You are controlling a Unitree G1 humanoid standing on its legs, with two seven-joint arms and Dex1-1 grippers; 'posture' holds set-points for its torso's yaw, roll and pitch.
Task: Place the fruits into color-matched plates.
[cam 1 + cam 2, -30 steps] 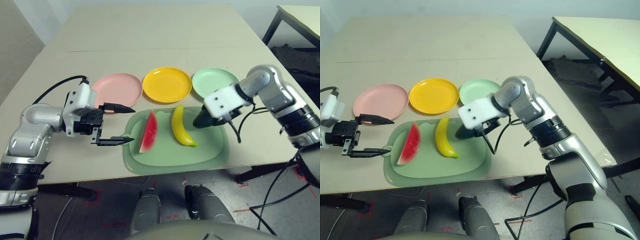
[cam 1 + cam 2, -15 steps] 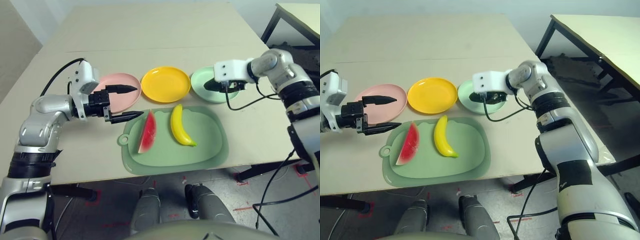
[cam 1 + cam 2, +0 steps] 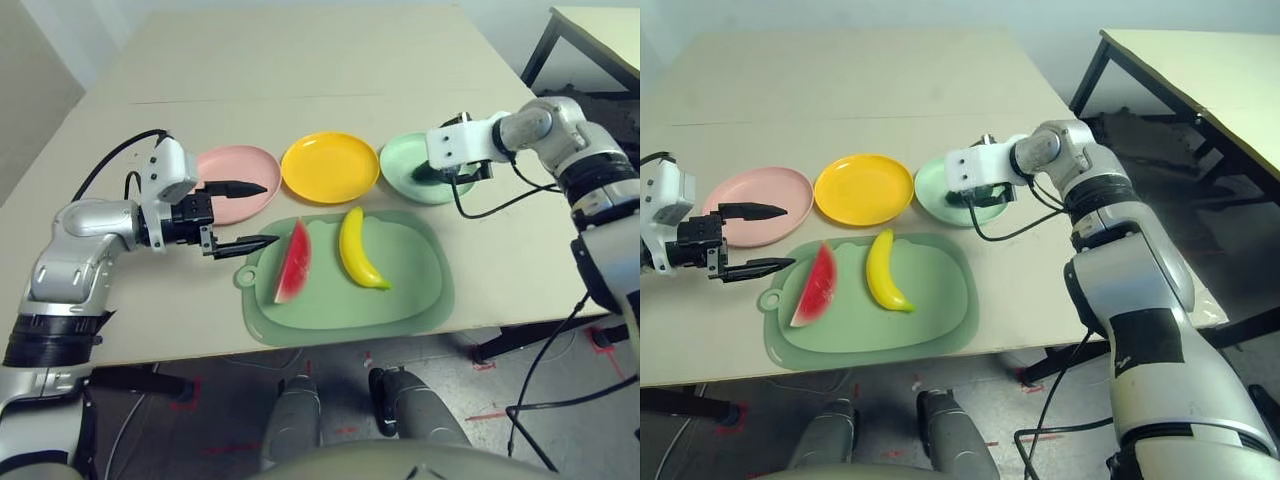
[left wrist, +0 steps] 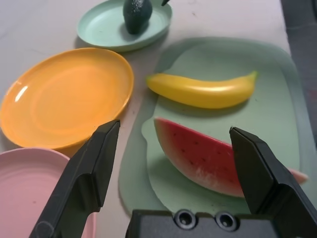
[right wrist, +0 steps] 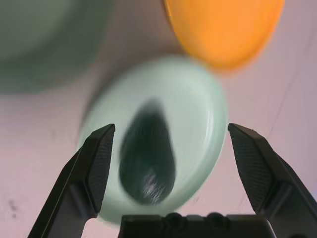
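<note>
The dark green avocado (image 5: pixel 147 158) lies in the mint green plate (image 5: pixel 200 111). My right gripper (image 3: pixel 440 176) hovers just over it, open and apart from it. The red watermelon wedge (image 3: pixel 293 262) and the yellow banana (image 3: pixel 358 250) lie side by side on the large green mat (image 3: pixel 420 292). Behind the mat stand the pink plate (image 3: pixel 238 166) and the orange-yellow plate (image 3: pixel 330 167), with nothing in them. My left gripper (image 3: pixel 250 214) is open, level with the pink plate's front rim, its fingers pointing at the watermelon from the mat's left end.
The plates stand in a row behind the mat: pink, orange-yellow, then mint green. A seam runs across the tan table (image 3: pixel 300 60) farther back. A second table (image 3: pixel 600 35) stands at the far right. Black cables trail from both wrists.
My right gripper carried the avocado from the mat's right side to the mint plate and let it go there. My left gripper rose toward the pink plate, then dropped back a little.
</note>
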